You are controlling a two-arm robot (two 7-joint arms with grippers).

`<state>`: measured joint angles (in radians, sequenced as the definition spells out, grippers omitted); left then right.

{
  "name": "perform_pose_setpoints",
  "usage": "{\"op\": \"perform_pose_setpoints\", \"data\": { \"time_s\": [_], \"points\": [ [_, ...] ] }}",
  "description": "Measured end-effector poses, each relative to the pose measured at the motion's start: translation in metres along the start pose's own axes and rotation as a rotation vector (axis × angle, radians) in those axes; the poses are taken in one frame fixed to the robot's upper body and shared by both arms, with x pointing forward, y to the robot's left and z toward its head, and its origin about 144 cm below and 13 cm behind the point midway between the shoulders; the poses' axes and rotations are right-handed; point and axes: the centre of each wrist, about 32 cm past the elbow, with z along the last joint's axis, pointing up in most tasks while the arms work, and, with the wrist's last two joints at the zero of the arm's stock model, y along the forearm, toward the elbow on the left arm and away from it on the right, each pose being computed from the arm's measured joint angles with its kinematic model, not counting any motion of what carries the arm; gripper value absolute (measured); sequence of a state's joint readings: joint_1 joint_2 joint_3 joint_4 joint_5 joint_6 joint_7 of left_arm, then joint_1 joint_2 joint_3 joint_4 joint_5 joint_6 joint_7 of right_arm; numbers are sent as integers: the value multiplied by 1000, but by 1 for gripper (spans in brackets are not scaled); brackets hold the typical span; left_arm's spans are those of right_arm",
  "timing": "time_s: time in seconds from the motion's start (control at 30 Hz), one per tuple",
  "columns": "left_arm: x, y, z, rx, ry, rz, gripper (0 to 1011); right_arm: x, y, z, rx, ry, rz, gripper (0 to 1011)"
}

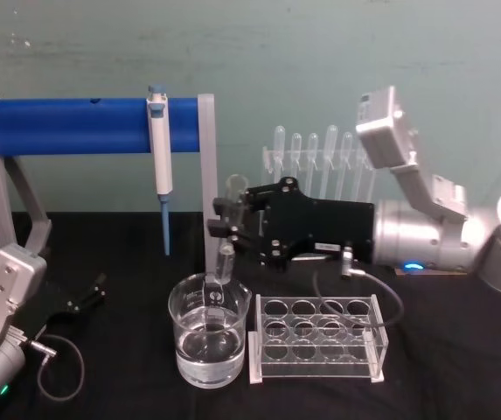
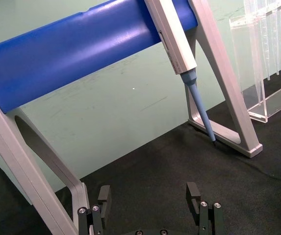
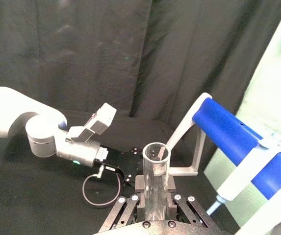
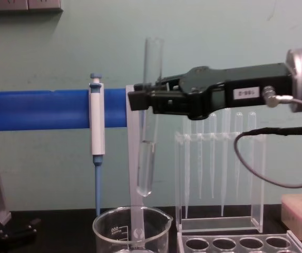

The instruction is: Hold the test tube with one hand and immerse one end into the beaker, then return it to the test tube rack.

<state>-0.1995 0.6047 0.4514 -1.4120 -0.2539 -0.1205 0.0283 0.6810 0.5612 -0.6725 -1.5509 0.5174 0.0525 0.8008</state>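
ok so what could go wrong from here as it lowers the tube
1. The right gripper pinches the test tube on smooth glass, slightly tilted, so it may slip or swing.
2. The tube's tip hangs above the beaker; a skewed descent could clip the rim.
3. The grey stand leg looks close beside the tube and might get bumped.
The left gripper sits parked low on the left.

1. Stand (image 1: 93, 125): blue horizontal bar on grey legs, back left of the table.
2. Pipettor (image 1: 160, 149): white body, blue tip, hanging upright from the bar.
3. Plastic pipettes (image 1: 313, 150): a row, bulbs up, in a clear holder at the back.
4. Table cover (image 1: 119, 254): black cloth.
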Motion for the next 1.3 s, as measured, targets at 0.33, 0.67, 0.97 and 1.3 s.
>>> {"op": "perform_pose_setpoints", "data": {
  "time_s": [0.33,0.67,0.97,1.3],
  "points": [
    [0,0,0,0,0,0,1000,-40,-63,-1,-52,29,-103,225],
    [0,0,0,0,0,0,1000,-52,-76,-19,-64,16,-133,226],
    [0,0,0,0,0,0,1000,-58,-81,-31,-88,9,-158,226],
    [0,0,0,0,0,0,1000,-61,-82,-43,-87,9,-181,226]
  ]
}}
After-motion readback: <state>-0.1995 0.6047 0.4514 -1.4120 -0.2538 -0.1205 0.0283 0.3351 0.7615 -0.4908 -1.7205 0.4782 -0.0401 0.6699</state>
